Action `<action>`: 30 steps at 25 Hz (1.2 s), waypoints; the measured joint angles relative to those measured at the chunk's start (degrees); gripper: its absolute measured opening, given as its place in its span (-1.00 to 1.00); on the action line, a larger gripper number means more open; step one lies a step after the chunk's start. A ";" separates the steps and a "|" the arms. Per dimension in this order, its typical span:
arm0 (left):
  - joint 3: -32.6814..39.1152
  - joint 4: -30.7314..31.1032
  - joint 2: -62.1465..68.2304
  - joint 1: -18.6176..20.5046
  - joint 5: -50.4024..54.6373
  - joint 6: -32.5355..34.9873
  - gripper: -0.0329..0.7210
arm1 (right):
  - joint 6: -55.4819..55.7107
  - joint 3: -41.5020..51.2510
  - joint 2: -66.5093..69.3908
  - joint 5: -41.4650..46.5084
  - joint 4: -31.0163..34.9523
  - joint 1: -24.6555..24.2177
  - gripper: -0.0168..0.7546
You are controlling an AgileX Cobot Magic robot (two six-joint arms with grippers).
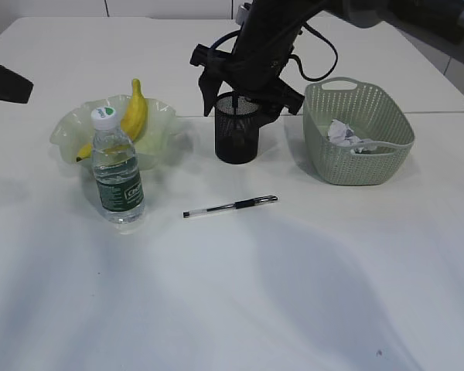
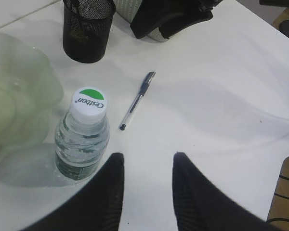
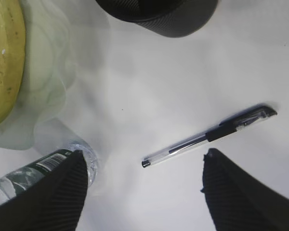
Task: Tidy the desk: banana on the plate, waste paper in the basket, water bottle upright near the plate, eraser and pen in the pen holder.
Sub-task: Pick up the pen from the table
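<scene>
The banana [image 1: 134,113] lies in the pale green plate [image 1: 161,117] at the left. Just in front of it the water bottle [image 1: 117,171] stands upright. A pen [image 1: 230,206] lies loose on the desk [image 1: 294,294], in front of the black mesh pen holder [image 1: 237,131]. My right gripper [image 1: 244,93] hangs open high over the desk in front of the holder, nothing between its fingers [image 3: 67,192]. The waste paper [image 1: 348,135] sits inside the basket [image 1: 357,166]. My left gripper [image 2: 148,156] is open and empty, beside the bottle [image 2: 83,132]. The eraser is out of view.
The right arm's dark body leans in from above in front of the holder, between plate and basket. A dark part of the left arm [image 1: 4,81] shows at the left edge. The desk's far edge runs behind the plate and basket.
</scene>
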 joint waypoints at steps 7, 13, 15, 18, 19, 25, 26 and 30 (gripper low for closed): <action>0.00 0.04 0.00 0.00 0.00 -0.12 -0.29 | 5.28 0.00 0.00 0.00 -0.12 0.86 0.49; 0.00 0.13 0.00 0.00 0.00 -0.25 -0.29 | 5.44 0.00 0.00 0.00 -0.34 0.86 0.49; 0.00 0.13 0.00 0.00 0.00 -0.25 -0.29 | 4.73 0.00 0.00 0.00 -0.79 0.86 0.49; 0.00 -0.38 0.00 0.00 0.00 -0.27 -0.29 | -1.13 0.00 0.00 0.00 -4.27 0.86 0.48; 0.00 -0.60 0.00 0.00 0.10 -0.27 -0.29 | -4.26 0.00 0.00 0.00 -5.91 0.86 0.48; 0.00 -3.46 0.00 0.00 0.10 -0.27 -0.29 | -21.27 0.00 0.00 0.00 -12.19 0.95 0.48; 0.00 -3.95 0.00 0.00 0.10 -0.27 -0.29 | -25.35 0.00 0.00 0.00 -12.63 0.95 0.48; 0.00 -5.72 0.00 0.00 0.10 -0.37 -0.29 | -38.89 0.00 0.00 0.00 -14.73 0.99 0.48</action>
